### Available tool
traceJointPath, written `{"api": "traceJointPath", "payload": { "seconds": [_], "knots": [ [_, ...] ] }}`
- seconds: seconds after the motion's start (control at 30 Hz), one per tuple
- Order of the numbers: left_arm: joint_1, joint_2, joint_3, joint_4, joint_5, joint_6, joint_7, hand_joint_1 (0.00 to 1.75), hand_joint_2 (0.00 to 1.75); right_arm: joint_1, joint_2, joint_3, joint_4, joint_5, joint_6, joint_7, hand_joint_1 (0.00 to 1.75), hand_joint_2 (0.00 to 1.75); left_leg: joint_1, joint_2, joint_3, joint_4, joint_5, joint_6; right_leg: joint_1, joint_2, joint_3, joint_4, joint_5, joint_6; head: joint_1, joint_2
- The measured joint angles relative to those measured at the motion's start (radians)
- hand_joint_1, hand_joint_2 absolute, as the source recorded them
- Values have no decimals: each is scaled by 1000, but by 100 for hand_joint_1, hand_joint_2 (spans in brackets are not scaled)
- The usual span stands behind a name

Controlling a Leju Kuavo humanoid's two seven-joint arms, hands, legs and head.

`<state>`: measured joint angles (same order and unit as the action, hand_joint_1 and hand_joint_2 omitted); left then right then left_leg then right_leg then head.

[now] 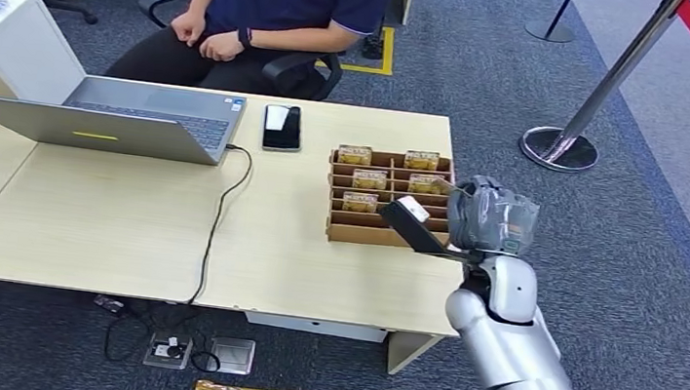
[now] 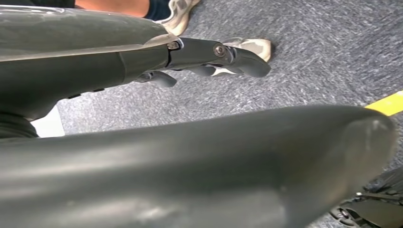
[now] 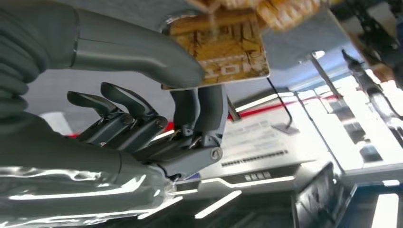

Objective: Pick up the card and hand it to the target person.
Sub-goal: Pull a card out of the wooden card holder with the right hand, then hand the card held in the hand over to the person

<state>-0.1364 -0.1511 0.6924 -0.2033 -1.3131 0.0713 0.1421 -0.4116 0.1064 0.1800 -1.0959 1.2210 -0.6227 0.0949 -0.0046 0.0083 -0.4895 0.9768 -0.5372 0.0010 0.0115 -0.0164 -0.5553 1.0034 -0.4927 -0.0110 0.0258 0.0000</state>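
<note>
Between the thumb and fingers of the right hand (image 3: 157, 109) you had the card (image 3: 223, 47), gold-brown and patterned, pinched at one edge; the other fingers (image 3: 119, 114) were curled beside it. From the head view the right hand (image 1: 489, 214) hung over the right edge of the desk (image 1: 121, 228), just past the cardboard tray (image 1: 388, 200), with the card (image 1: 413, 209) showing as a pale slip over the tray's near right corner. You could see more cards (image 1: 355, 155) of the same kind standing in the tray's slots, toward the far right part of the desk. A phone (image 1: 282, 127) lay face up left of the tray near the far edge, and an open laptop (image 1: 124, 117) sat further left, its cable (image 1: 222, 210) running to the near edge. A person (image 1: 274, 10) sat in a chair beyond the far edge, hands on lap. Your left hand (image 2: 209, 57) hung over grey carpet (image 2: 309, 61), fingers loosely curled together with nothing in them, a shoe (image 2: 247, 46) behind them. A stanchion (image 1: 575, 123) stood right of the desk.
</note>
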Motion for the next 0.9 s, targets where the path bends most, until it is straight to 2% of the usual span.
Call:
{"api": "traceJointPath", "payload": {
  "seconds": [0.2,0.33,0.4,0.5,0.57,0.9],
  "knots": [
    [2,0,0,0,-1,5,-1,0,0,51,-17,29,-234,-51,-18,-61,175,175,0,0,0,0,0,0,0,0,0,0,0,0,0,0],
    [0,0,0,0,-15,3,-1,0,0,38,-17,65,-248,-49,-44,-78,175,175,0,0,1,0,1,-1,0,0,1,0,1,-1,0,0],
    [-5,-1,-2,0,-28,-1,1,0,0,21,-10,71,-236,-2,-58,-71,175,175,0,0,1,0,1,-1,0,0,1,0,1,-1,-1,0],
    [-18,-4,-9,0,-51,-9,10,0,0,-34,13,45,-181,103,-66,-54,175,175,0,0,1,0,1,-1,0,0,1,1,1,-1,-1,0],
    [-31,-7,-13,0,-63,-16,16,0,0,-102,30,16,-98,128,-67,-45,175,175,0,0,0,0,2,0,0,0,1,1,2,-1,-2,0],
    [-48,-9,-25,0,-68,-9,25,0,0,-355,110,-104,260,87,-67,-89,175,175,0,0,0,1,3,0,0,0,0,1,3,-2,-1,0]
  ]
}}
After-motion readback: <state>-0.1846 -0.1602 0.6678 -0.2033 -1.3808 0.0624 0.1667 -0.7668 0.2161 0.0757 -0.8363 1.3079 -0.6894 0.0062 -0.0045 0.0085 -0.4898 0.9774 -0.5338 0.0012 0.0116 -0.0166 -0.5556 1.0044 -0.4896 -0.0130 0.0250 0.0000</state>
